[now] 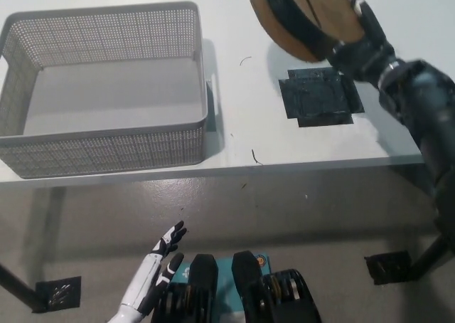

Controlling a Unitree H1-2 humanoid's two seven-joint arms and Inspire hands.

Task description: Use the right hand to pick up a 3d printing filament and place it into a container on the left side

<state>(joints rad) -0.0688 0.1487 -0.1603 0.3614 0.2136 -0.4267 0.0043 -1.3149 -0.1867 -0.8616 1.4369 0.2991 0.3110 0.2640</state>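
The filament spool point(302, 17), brown cardboard flanges around black filament, is lifted off the table and tilted at the top of the head view, partly cut off by the frame edge. My black right hand point(359, 38) is shut on its right side, fingers over the flange. The grey mesh container point(199, 102) stands on the left half of the white table, with nothing inside. My white left hand point(160, 262) rests low at the bottom left, below the table edge, fingers apart.
A dark square mat point(320, 97) lies on the table where the spool stood. The table's front edge point(284, 165) runs across the middle. Below it is grey floor with black table feet point(387, 267).
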